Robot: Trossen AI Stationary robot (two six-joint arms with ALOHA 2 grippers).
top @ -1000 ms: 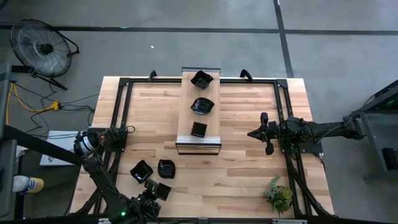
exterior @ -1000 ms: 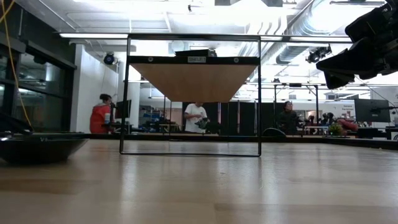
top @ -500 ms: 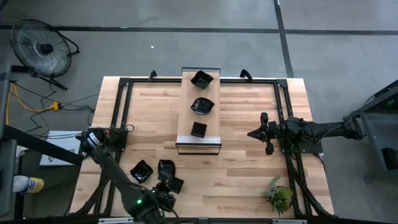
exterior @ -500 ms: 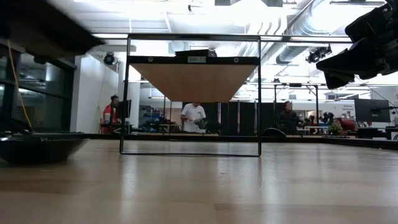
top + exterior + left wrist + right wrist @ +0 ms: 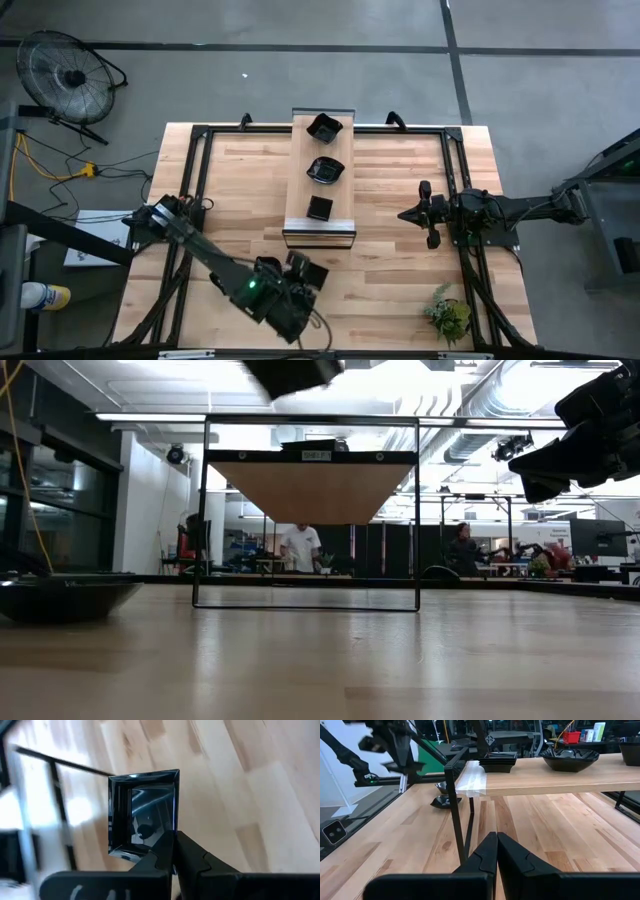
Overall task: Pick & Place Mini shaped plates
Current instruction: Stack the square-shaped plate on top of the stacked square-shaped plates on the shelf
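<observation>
Holding three black dishes in a row, the raised wooden shelf [image 5: 319,180] carries a scalloped dish [image 5: 324,127] at its far end, a rounded dish [image 5: 325,170] in the middle and a small square dish [image 5: 319,208] at the near end.

Over to the left gripper [image 5: 303,272]: its fingers [image 5: 165,852] are pinching the rim of a square black plate [image 5: 142,815], which sticks out just beyond the fingertips, tilted, up in the air over bare wood. Half a second ago that gripper was nearer the table's front edge, close to two loose dishes lying on the wood; now the arm has swung in toward the shelf's near end, and its body covers that patch in the high view. In the low view the dark shape overhead has gone from upper left to top centre.

Off at the right side, the right gripper [image 5: 425,214] hangs where it was, its fingers [image 5: 492,851] pressed together on nothing, the shelf leg just ahead of them.

Butcher-block table [image 5: 400,290], a black frame round it; a small green plant [image 5: 448,315] at the near right corner. On the grey floor, a fan [image 5: 68,75]. Beyond the table, people [image 5: 298,548] stand in a bright workshop.
</observation>
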